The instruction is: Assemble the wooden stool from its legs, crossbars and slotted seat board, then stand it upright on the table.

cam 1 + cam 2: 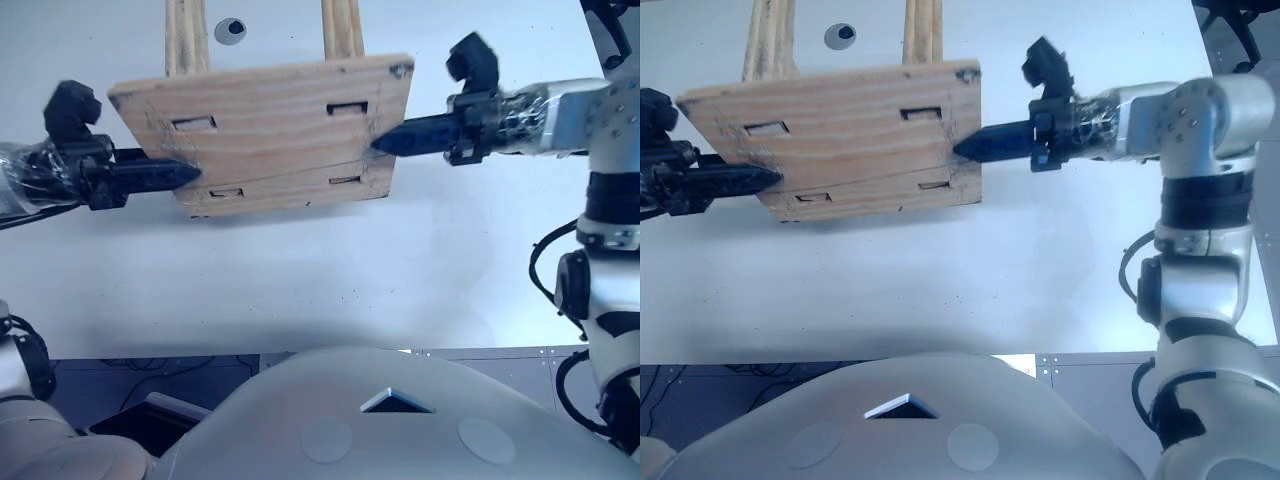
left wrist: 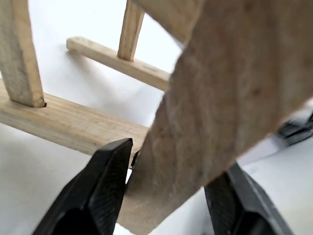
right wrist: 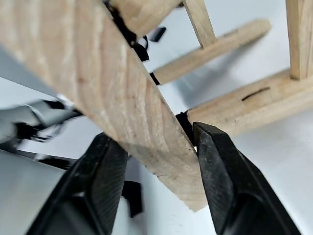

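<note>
Wooden seat board (image 1: 270, 125), edges pinched by left gripper (image 1: 192, 174), right gripper (image 1: 380, 143)

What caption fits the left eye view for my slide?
The left gripper and right gripper hold opposite edges of the tilted slotted seat board, wooden legs showing past its far edge.

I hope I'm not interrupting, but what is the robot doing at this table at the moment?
The robot is holding the slotted seat board by its two side edges. The left gripper is clamped on one edge and the right gripper on the other. The board is tilted, with its slotted face towards the head camera. Behind it, the legs stretch away over the white table. The stool is not yet standing upright.
</note>
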Action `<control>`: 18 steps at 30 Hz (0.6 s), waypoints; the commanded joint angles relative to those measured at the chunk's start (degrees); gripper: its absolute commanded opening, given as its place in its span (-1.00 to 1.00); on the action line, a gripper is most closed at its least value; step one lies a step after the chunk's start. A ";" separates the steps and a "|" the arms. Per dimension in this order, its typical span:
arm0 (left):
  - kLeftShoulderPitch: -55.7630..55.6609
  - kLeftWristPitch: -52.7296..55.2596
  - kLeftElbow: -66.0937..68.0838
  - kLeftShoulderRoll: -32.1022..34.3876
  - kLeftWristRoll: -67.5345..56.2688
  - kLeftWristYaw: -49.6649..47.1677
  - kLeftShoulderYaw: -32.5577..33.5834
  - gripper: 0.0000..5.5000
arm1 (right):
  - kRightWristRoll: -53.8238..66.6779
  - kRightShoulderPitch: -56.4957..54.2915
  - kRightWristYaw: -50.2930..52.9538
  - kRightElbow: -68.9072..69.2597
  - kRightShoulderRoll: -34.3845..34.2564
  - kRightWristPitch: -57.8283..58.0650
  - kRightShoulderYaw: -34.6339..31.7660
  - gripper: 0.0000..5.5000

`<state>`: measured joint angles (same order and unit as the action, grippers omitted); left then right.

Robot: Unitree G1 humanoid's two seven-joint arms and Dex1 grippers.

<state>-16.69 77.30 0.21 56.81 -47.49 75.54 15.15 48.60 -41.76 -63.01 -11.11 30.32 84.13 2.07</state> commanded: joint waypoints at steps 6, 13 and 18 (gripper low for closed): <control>-26.60 15.19 25.30 -12.25 -7.21 -31.72 9.86 -0.31 | 3.40 -23.48 13.85 -40.68 -10.81 5.14 -12.85 -0.41; -37.28 3.70 43.57 -22.39 2.35 -53.49 20.56 -0.31 | -1.75 -27.59 26.23 -58.06 -14.51 -11.44 -22.63 -0.51; -38.86 -3.92 48.50 -24.51 1.12 -58.30 25.57 0.02 | -2.37 -26.79 31.38 -61.97 -15.61 -19.84 -27.56 -0.12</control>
<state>-55.59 74.35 47.22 33.03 -47.39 19.52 40.12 48.93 -69.91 -35.23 -71.20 15.94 65.92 -24.88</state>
